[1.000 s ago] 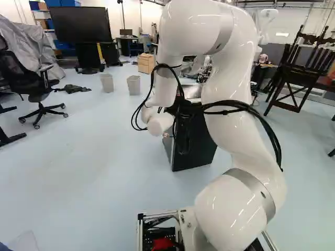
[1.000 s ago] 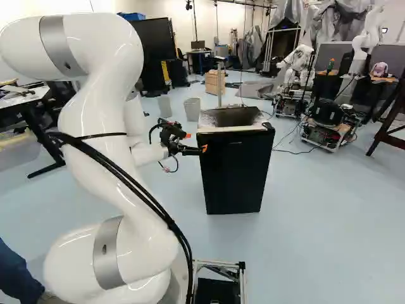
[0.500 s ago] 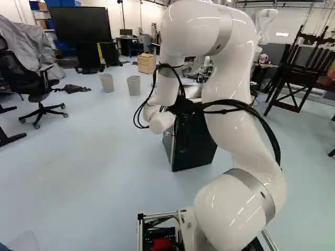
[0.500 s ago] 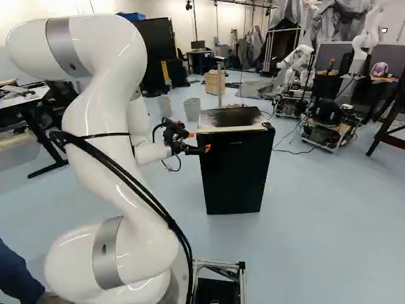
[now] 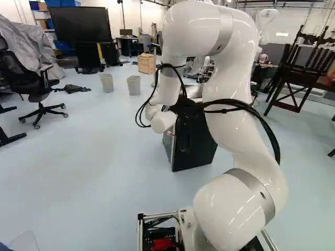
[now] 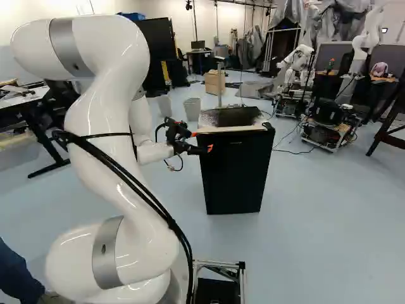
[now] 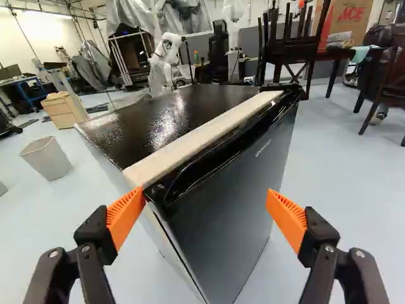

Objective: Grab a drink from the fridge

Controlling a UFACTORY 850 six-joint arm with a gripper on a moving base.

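In the right base view my gripper [image 6: 202, 140] is level with the upper front of the black fridge [image 6: 234, 174], at its near upper corner. The wrist view shows the gripper [image 7: 205, 199] wide open, with the fridge's closed door [image 7: 231, 218] ahead of and between its orange pads. One fingertip overlaps the door's top corner beside the pale front strip [image 7: 202, 136]; whether it touches cannot be told. The other is in front of the door face. The arm partly covers the fridge [image 5: 196, 149] in the left base view. No drink shows.
Grey bins [image 5: 133, 84] and a wooden cabinet [image 6: 214, 82] stand behind the fridge. Another robot [image 6: 297, 69] is farther back at the right. Dark wooden chairs [image 5: 301, 65] and an office chair [image 5: 39, 83] stand at opposite sides of the left base view.
The arm has swung slightly to the right in both base views, bringing the gripper a little nearer and across the fridge's upper front. The base and the fridge have stayed still.
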